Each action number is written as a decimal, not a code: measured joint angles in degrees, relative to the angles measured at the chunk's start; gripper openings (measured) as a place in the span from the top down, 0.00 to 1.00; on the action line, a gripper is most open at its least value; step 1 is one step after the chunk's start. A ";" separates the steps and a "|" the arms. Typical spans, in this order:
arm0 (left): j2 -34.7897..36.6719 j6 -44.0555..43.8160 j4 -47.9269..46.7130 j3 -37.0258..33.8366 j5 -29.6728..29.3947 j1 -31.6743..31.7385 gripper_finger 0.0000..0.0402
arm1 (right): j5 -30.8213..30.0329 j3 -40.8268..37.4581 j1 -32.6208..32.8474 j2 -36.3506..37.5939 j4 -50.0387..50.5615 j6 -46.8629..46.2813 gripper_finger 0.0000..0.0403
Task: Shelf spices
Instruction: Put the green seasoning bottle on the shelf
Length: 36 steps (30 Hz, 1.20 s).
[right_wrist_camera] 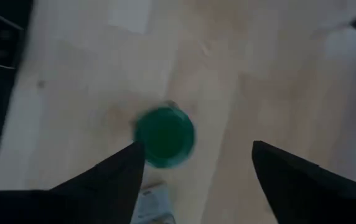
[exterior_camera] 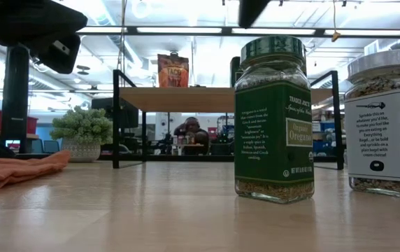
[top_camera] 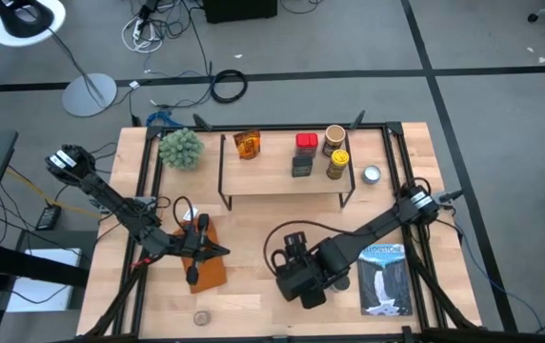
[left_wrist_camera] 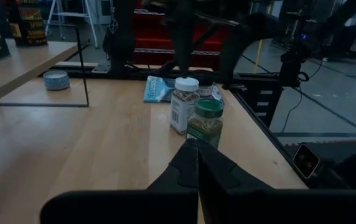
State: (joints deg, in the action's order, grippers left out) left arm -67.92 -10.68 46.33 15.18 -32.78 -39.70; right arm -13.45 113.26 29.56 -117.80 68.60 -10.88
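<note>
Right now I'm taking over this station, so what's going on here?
The right pincer hangs open above the green-lidded oregano jar on the wooden table, beside a white-lidded seasoning jar. Several spices already stand on the light wooden shelf. The left pincer waits shut over the orange cloth.

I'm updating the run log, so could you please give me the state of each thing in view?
Right gripper: open, above the oregano jar.
Left gripper: shut, holding nothing, over the orange cloth.
Oregano jar: upright on the table, green lid on.
Bagel seasoning jar: upright, white lid on, beside the oregano jar.
Shelf: several spices on its top board.
</note>
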 joint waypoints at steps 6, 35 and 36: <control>0.00 -0.48 0.00 0.00 0.03 0.00 1.00 | 3.60 1.48 0.02 -1.22 0.52 1.07 0.13; 0.00 -1.99 -0.04 0.00 0.07 0.00 1.00 | 9.03 -11.25 -1.29 -1.20 -12.73 7.13 0.27; 0.00 -1.99 -0.04 0.00 0.07 0.00 1.00 | 9.01 -11.60 -1.28 -1.20 -13.29 7.73 0.27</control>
State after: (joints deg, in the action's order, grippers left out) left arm -67.92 -12.67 46.28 15.18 -32.71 -39.70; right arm -4.44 101.66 28.28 -119.00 55.31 -3.15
